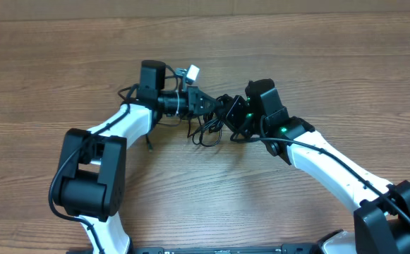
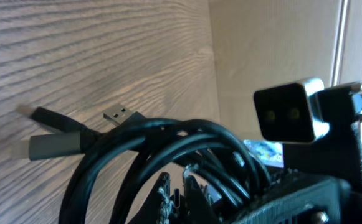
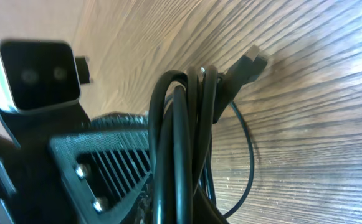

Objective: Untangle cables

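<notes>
The cables (image 1: 205,131) are a small black tangle at mid-table, hanging between both grippers. My left gripper (image 1: 216,106) reaches in from the left and my right gripper (image 1: 230,117) from the right, nearly touching. In the left wrist view the left gripper (image 2: 179,190) is shut, with the looped cables (image 2: 168,140) arching over its tips and a thin strand pinched between them. Plug tips (image 2: 120,115) hang above the wood beyond. In the right wrist view the cables (image 3: 182,143) run straight down into the jaws and hide the fingers; one plug (image 3: 250,65) sticks out.
A white camera sits just behind the left wrist. One loose cable end (image 1: 148,145) trails beside the left forearm. Each wrist camera sees the other's camera housing (image 2: 290,118) close by. Bare wooden table (image 1: 317,63) surrounds the arms.
</notes>
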`<state>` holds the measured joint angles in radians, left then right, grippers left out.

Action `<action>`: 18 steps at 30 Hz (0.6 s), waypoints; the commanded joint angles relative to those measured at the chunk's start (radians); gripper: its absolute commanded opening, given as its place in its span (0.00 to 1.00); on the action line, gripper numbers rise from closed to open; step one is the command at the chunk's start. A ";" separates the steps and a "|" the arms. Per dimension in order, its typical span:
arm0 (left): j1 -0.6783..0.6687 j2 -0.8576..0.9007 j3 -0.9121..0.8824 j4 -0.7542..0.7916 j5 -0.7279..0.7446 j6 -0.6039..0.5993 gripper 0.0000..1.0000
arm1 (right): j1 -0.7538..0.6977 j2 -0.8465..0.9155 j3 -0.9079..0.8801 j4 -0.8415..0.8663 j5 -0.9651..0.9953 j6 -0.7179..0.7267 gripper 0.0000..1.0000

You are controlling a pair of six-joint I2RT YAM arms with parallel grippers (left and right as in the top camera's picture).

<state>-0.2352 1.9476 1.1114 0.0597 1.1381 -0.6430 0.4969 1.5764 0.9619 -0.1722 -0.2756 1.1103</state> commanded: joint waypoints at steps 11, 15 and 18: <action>-0.027 0.001 0.003 0.000 0.031 0.049 0.32 | -0.084 -0.008 0.011 0.068 0.067 0.177 0.04; -0.027 0.001 0.003 0.002 0.034 0.091 0.55 | -0.083 -0.008 0.011 0.063 0.082 0.177 0.04; -0.024 0.001 0.003 0.005 0.034 0.105 0.64 | -0.083 -0.008 0.011 0.053 0.100 0.175 0.04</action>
<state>-0.2489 1.9476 1.1156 0.0723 1.1416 -0.5846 0.4244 1.5776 0.9619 -0.1436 -0.2214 1.2686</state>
